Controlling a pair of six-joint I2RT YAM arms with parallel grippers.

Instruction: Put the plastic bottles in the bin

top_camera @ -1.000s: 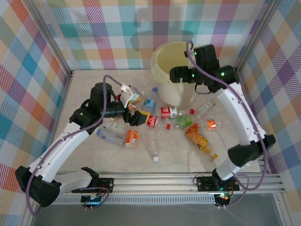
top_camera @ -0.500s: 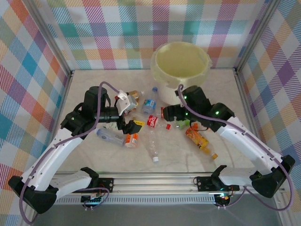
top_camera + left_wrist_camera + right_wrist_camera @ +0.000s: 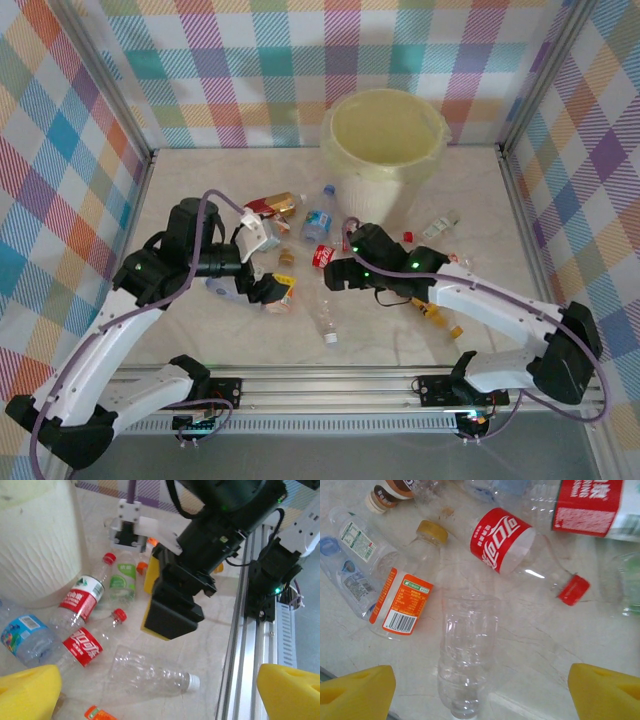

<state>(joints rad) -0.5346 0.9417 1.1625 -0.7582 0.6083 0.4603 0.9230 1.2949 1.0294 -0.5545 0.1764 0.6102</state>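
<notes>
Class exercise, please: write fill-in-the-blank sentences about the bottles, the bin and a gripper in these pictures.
1. The cola bottle has a ___ cap.
2. The right gripper, jaws ___, is above a clear unlabelled bottle.
3. That bottle's cap is ___.
4. The bin stands ___ on the table.
Missing words: red; open; white; upright.

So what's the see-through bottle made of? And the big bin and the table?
Clear bottle: thin glossy plastic, likely; the table shows through it and its wall is ribbed and dented.
Bin: thicker plastic, opaque cream, dull finish with a faintly rippled wall.
Table: pale with grey veins like marble, slightly shiny; stone or a printed sheet, can't tell.
</notes>
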